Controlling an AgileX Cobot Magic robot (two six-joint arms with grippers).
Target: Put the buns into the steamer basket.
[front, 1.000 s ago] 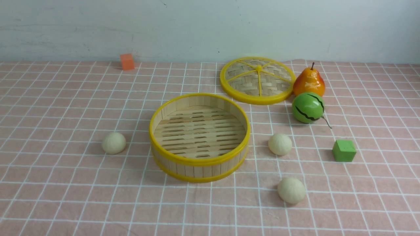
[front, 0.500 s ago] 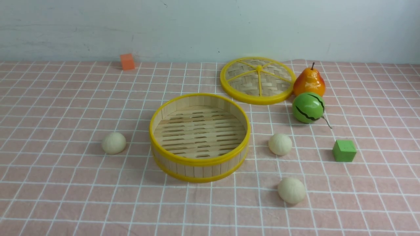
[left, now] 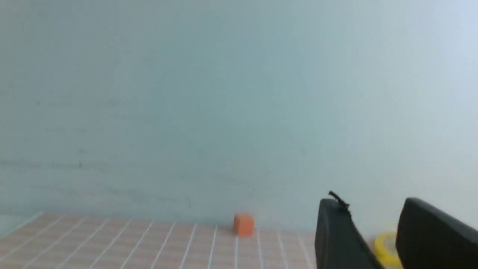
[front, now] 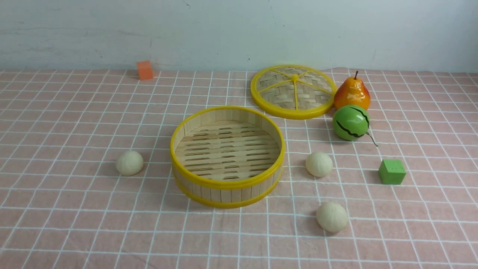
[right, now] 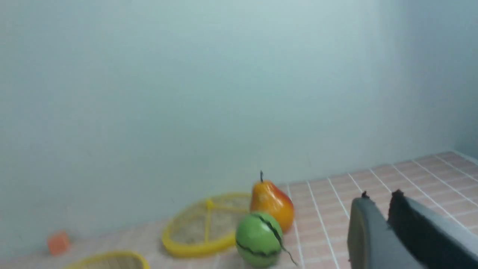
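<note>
a: which step is this?

b: the very first pick, i judge. the steamer basket [front: 227, 184] sits mid-cloth with its slatted floor bare, and nothing is in it yet.

a: where are the three, then?

b: all on the checked cloth, outside the basket. the left bun [front: 129, 163] lies near the basket's left wall. the right bun [front: 319, 164] is just off its right wall. the near bun [front: 332, 217] is on the right too, closer to the robot.

a: and the arms?

b: neither shows in the front view. both wrist cameras look mostly at the back wall, so i take both arms to be well back from the work. the left gripper [left: 373, 209] has its jaws apart with a clear gap and nothing in it. the right gripper [right: 381, 196] has its jaws narrow, tips close together, with nothing between them. i cannot tell whether they quite touch.

a: so what does the next move call for?

b: an arm has to come down over its nearest bun with jaws wider than the ball. the right one would need to spread first. it should also keep off the green melon [front: 350, 122] and the green cube [front: 391, 172], which sit near the right bun.
</note>
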